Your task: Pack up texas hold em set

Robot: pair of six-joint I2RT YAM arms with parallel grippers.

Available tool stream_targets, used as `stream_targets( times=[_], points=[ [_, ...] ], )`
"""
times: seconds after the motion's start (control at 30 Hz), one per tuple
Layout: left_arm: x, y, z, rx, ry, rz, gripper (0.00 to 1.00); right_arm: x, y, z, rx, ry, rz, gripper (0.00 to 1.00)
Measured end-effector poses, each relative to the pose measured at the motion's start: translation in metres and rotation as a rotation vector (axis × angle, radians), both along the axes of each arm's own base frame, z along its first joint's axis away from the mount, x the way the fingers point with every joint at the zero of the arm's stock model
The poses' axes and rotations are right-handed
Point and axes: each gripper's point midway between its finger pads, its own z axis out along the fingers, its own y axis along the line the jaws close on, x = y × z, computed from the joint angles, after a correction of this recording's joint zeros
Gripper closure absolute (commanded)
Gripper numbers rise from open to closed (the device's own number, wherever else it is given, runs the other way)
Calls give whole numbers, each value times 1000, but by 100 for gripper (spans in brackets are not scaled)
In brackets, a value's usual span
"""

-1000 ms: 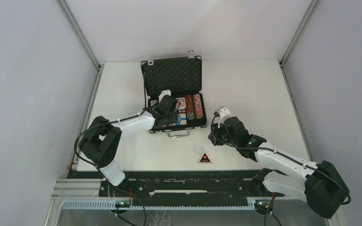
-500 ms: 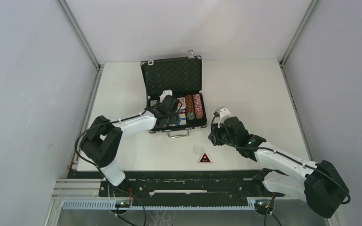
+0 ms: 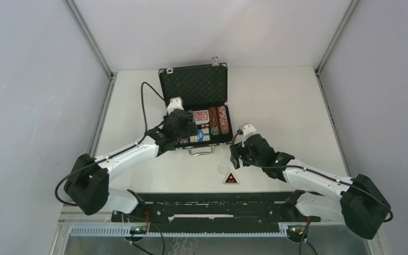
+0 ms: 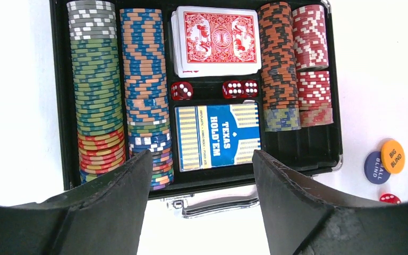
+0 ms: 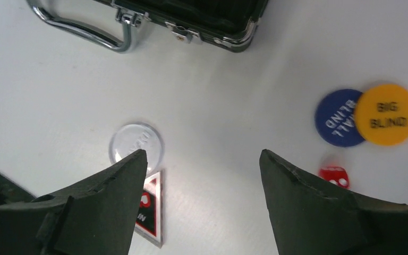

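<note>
The black briefcase (image 3: 219, 79) lies open, lid up, at the table's back middle. In the left wrist view its tray (image 4: 57, 106) holds multicoloured chip stacks (image 4: 96, 85), a red deck (image 4: 216, 38), a blue deck (image 4: 218, 135) and red dice (image 4: 181, 90). My left gripper (image 3: 180, 130) (image 4: 202, 155) hangs open and empty above the case's near edge and silver handle (image 4: 212, 204). My right gripper (image 3: 236, 155) (image 5: 203, 155) is open and empty over bare table. Round it lie a clear round token (image 5: 136, 142), a triangular token (image 5: 150, 210), a blue token (image 5: 340, 117), a yellow token (image 5: 387, 114) and a red die (image 5: 333, 175).
The clear token (image 3: 223, 169) and triangular token (image 3: 231, 178) lie near the table's front edge. Grey walls with metal rails (image 3: 93, 42) close in left, right and back. The arms' base rail (image 3: 202, 207) runs along the near edge.
My left gripper has drawn back and up out of the case, and its arm has swung outward. My right gripper has barely moved.
</note>
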Motion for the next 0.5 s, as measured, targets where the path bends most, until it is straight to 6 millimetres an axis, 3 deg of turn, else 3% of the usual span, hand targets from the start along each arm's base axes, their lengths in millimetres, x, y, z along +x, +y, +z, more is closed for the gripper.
stream_targets(
  times=[0.1,0.17,0.23,0.33,0.5],
  points=[
    [-5,3,5,-18,-20,-6,26,-7,4,12,-99,-95,-8,0],
    [-7,4,11,-36,-40,-14,26,-9,12,35,-118,-180,-21,0],
    [-9,3,18,-59,-63,-21,27,1,12,61,-84,-244,-93,7],
    [-10,0,25,-99,-99,-35,27,33,-19,79,-34,-244,-293,20],
    [-14,-6,16,-129,-97,-69,27,64,-80,62,35,-101,-579,30]
  ],
)
